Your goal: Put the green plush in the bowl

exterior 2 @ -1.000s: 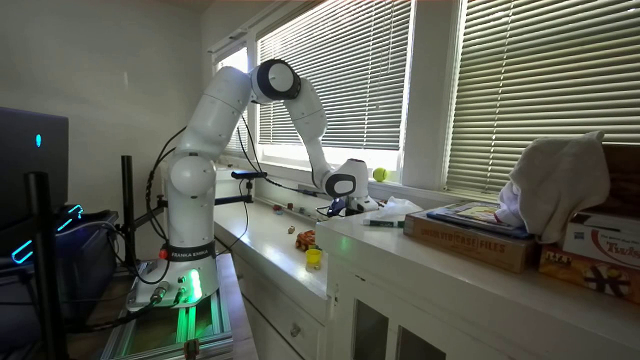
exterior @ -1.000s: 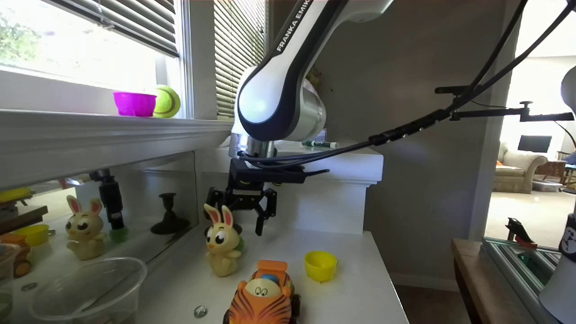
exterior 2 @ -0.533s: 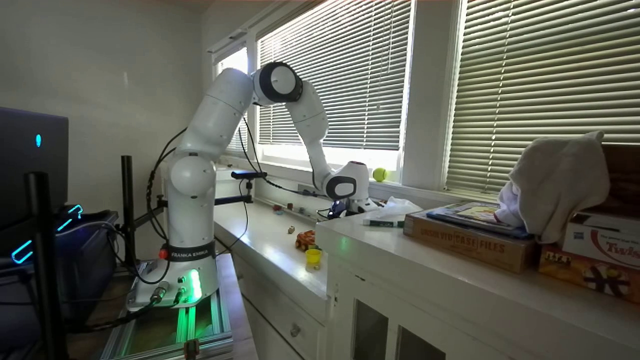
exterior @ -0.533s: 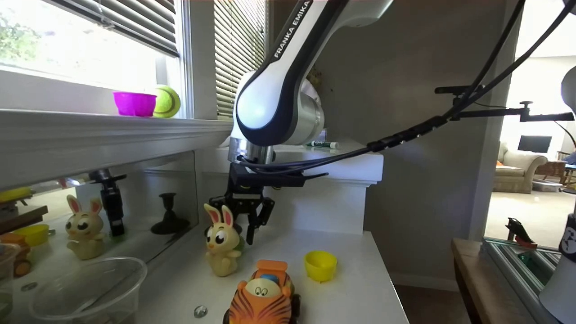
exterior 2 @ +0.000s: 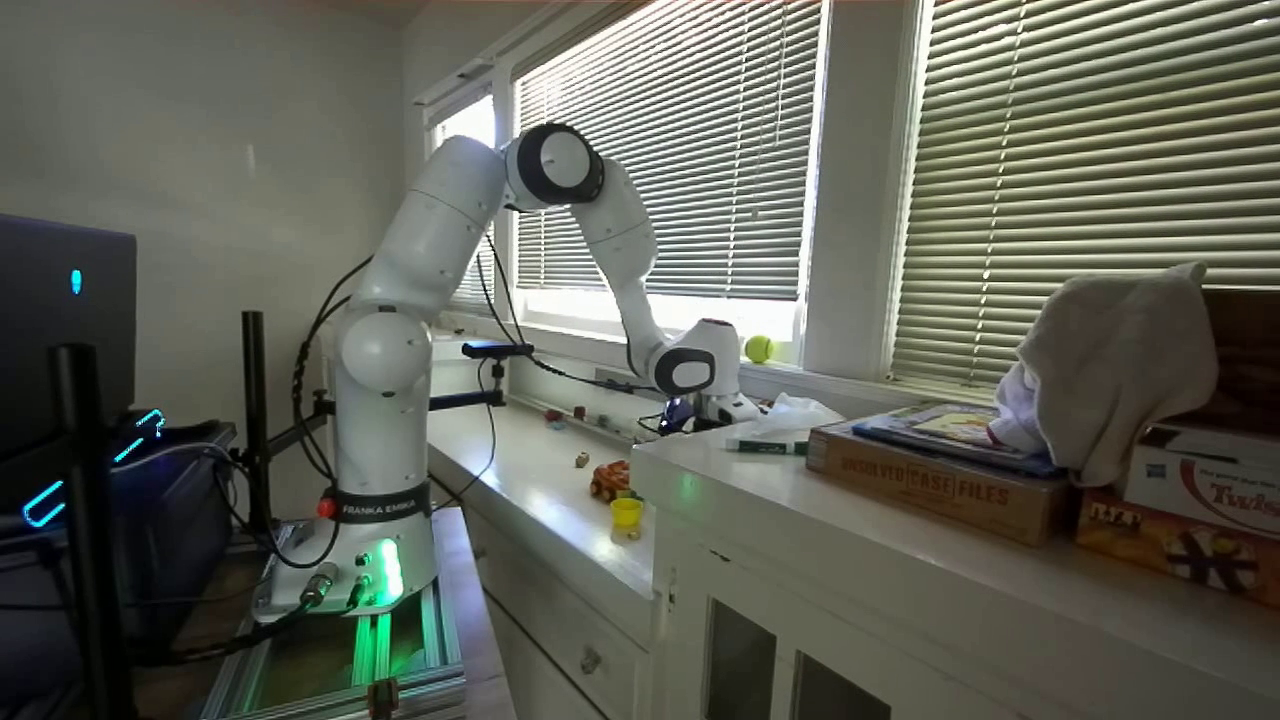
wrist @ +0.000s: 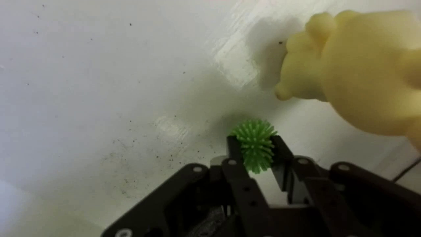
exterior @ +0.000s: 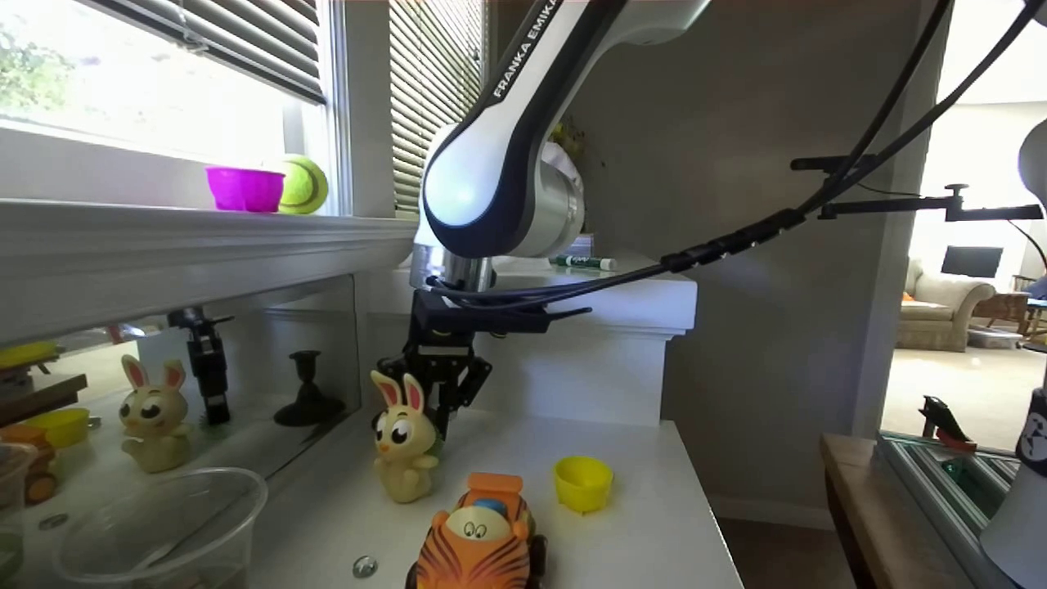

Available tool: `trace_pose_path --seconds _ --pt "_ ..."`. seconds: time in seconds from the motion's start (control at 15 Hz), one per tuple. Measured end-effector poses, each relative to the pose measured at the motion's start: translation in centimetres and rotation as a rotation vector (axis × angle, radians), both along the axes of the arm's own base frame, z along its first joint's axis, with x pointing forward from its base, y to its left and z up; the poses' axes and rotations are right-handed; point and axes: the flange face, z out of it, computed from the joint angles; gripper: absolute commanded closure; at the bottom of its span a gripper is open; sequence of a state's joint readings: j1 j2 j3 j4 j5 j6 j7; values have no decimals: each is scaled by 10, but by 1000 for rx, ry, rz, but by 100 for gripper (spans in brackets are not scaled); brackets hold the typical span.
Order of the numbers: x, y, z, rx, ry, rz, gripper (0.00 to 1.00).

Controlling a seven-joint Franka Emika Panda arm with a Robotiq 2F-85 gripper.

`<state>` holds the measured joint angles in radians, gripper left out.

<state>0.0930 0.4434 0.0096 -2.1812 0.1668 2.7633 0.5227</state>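
In the wrist view my gripper (wrist: 255, 141) is shut on the green plush (wrist: 256, 154), a small ball covered in soft spikes that sits between the fingertips. An exterior view shows the black gripper pointing down (exterior: 442, 421) just behind the bunny figure, which hides most of the green plush and one finger. Whether the plush touches the counter I cannot tell. The magenta bowl (exterior: 244, 189) stands upright on the window ledge, above and to the left of the gripper in that view.
The tan bunny (exterior: 405, 458) stands close beside the gripper. An orange tiger car (exterior: 474, 540), a yellow cup (exterior: 582, 483) and a clear container (exterior: 164, 523) are also on the counter. A tennis ball (exterior: 303, 185) sits beside the magenta bowl. A mirror lines the wall under the window ledge.
The jaws have gone from wide apart to closed around the green plush. The gripper has shifted slightly left in an exterior view. The bunny, car and cup have stayed put.
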Motion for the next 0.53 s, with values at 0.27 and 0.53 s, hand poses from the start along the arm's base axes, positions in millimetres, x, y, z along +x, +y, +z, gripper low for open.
trace_pose_path --seconds 0.27,0.53 --pt "-4 5 42 2 40 -4 93" --pt "-13 1 102 -3 55 -55 93"
